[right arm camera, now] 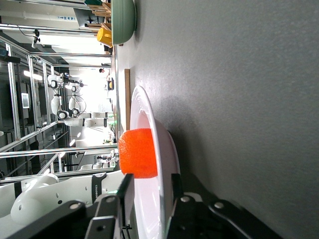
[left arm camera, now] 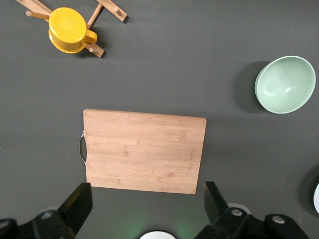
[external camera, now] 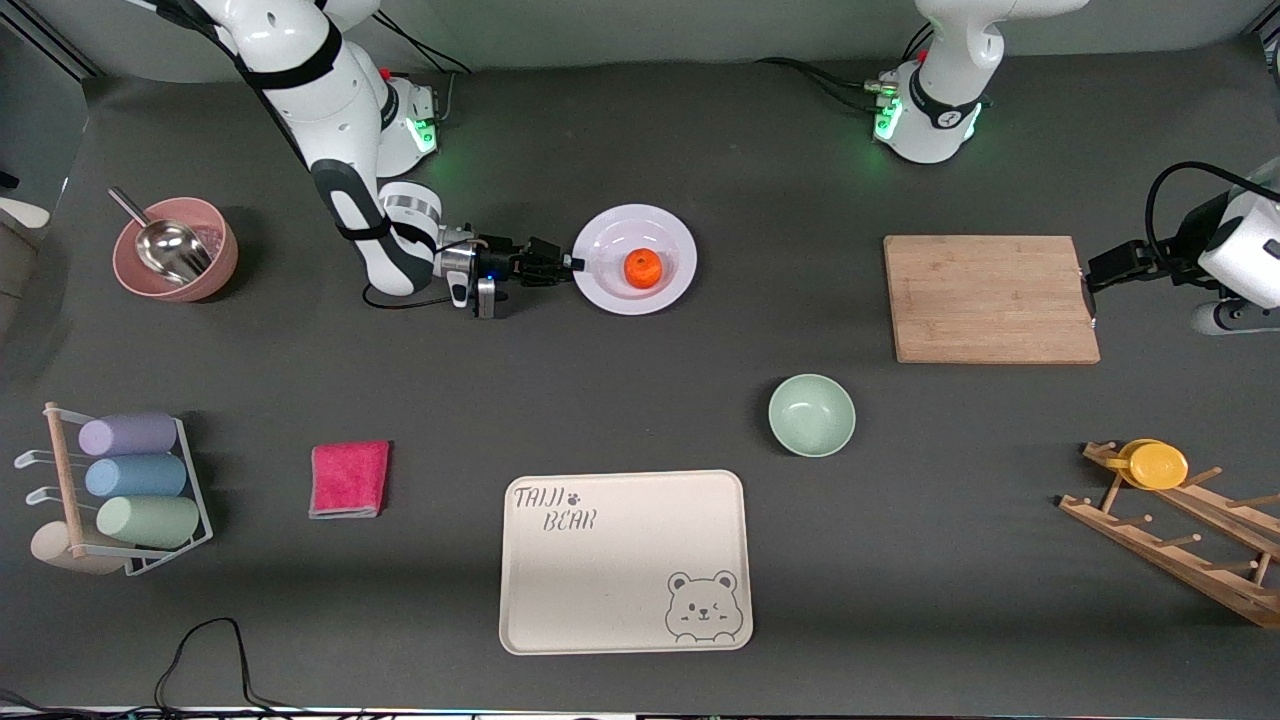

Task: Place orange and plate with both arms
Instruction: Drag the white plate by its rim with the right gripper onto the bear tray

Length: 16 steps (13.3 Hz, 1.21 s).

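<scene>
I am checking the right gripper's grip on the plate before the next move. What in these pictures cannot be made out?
- Front view: the right gripper meets the plate rim, but its fingertips there are too small to read.
- Right wrist view: the plate hides its own underside and the orange's base.
- Left wrist view: the open left gripper is over the cutting board; the frame's edge cuts off the plate.

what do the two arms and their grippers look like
Both arms, right arm and left arm, are glossy white with black joint bands, green-lit bases and black cables. The right gripper and left gripper are black with dark fingers.
</scene>
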Tool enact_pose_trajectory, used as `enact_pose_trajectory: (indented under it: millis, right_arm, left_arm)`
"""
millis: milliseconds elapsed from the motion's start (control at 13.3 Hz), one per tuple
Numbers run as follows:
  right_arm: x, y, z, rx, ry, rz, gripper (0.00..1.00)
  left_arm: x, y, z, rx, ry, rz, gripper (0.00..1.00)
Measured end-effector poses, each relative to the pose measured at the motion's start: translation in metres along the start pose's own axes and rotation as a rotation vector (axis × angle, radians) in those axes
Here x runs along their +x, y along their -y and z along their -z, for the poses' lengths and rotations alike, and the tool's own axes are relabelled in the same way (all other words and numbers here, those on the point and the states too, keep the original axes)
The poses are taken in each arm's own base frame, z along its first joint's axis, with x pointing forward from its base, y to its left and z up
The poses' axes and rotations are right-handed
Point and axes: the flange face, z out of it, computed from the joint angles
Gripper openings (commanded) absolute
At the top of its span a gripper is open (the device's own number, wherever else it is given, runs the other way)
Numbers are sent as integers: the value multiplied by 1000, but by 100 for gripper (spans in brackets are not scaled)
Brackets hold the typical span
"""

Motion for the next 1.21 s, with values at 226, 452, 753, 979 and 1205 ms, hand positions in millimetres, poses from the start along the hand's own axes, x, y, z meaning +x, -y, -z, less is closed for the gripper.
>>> enact_pose_trajectory:
  millis: [226, 452, 753, 979, 1205]
  right_arm:
    - [0, -1, 0, -2, 0, 6, 0]
    - [-1, -2, 0, -3, 1, 24, 0]
    - [0, -1, 0, -1, 0, 25, 0]
    - [5, 4, 0, 10, -8, 41, 0]
    - [21, 27, 1, 39, -32, 89, 0]
  left_arm:
    - [0, 2, 5, 1, -10, 3, 100]
    - [2, 5, 8, 14, -15, 6, 100]
    - [3, 5, 13, 15, 0, 8, 100]
    - [4, 4, 11, 16, 7, 6, 100]
    - [2, 3, 9, 17, 32, 6, 100]
